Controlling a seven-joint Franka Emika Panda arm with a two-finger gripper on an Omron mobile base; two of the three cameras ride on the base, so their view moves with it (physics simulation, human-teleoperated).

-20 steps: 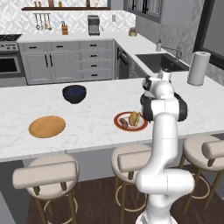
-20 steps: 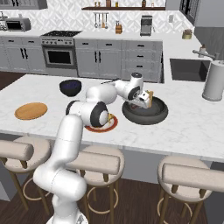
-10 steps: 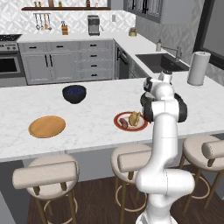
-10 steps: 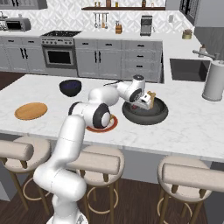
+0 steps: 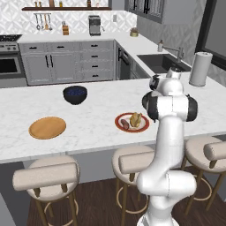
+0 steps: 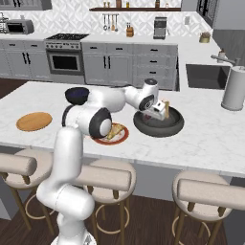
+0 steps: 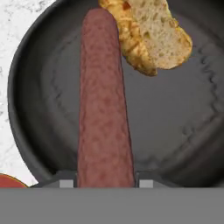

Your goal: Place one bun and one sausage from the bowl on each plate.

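White marble counter point(image 5: 97, 128) carries two plates point(image 5: 47, 127) point(image 5: 120, 120), two bowls point(image 6: 160, 127) point(image 5: 75, 94).

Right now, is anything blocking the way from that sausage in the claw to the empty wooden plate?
The red-rimmed plate sits on the direct counter path. The sausage must pass over the red-rimmed plate, which already holds food, to reach the wooden plate; the blue bowl stands off behind.

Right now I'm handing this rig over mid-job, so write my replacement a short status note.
Gripper: shut on the sausage, over the bowl.
Bun: lying in the bowl beside the sausage.
Red-rimmed plate: already holds a bun and a sausage, done.
Orange plate: nothing on it yet.
Left: carry the sausage to the orange plate, then come back for the bun.
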